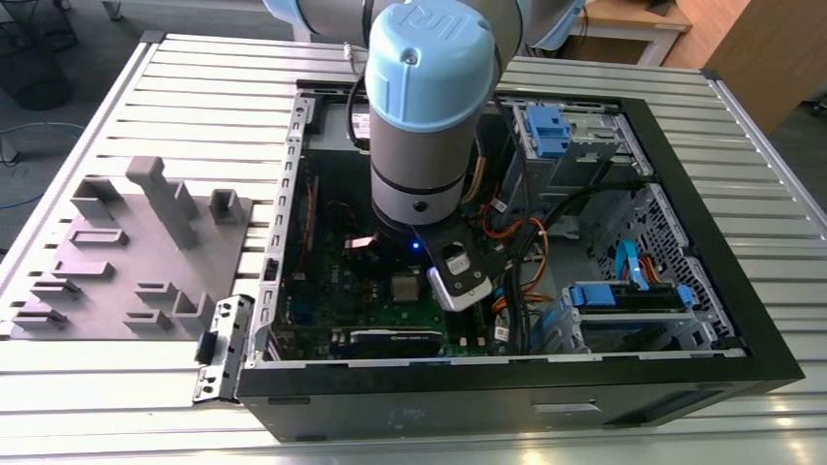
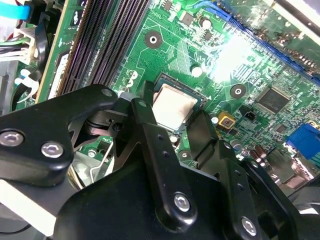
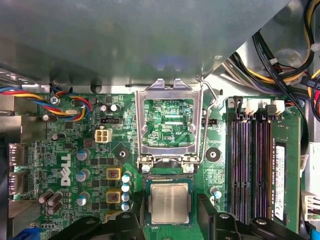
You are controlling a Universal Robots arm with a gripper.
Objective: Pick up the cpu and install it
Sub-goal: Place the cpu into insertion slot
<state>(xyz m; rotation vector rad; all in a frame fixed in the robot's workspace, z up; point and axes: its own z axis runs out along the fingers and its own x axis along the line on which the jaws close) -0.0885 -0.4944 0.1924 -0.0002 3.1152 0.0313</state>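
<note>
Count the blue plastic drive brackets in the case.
2, both on the exterior view's right: the far bracket high up beside the arm, the near bracket lower. The arm may hide others.

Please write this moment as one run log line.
end effector: open, straddling cpu | cpu: in socket | load frame: raised

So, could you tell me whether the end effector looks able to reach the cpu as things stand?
Probably yes: the end effector hangs right over the cpu, straddling it, and the metal frame is swung open, clear of it.
</note>
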